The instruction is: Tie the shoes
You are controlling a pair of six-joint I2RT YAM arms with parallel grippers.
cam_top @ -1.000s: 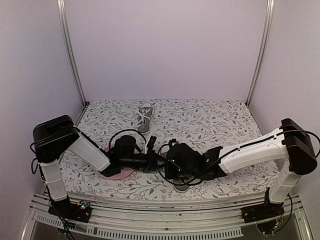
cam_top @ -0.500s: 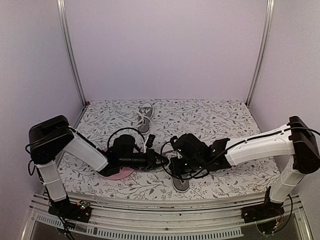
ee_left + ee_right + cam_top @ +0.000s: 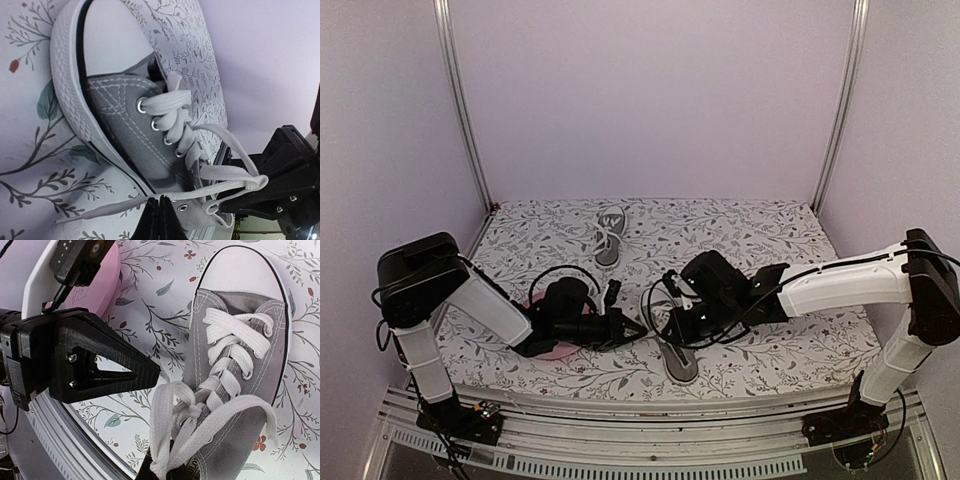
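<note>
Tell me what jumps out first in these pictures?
The left pincer and the right pincer meet near the front of the flower-patterned table, each shut on the white laces of a small grey canvas sneaker. A second matching sneaker lies alone at the back.

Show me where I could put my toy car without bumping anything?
Biggest bare patch: far right of the table, between the far shoe and the right wall, behind the right arm. A smaller strip: front edge, right of the near shoe. Crowded: middle front, where the left gripper and right gripper meet over that shoe's laces, beside the pink plate.
</note>
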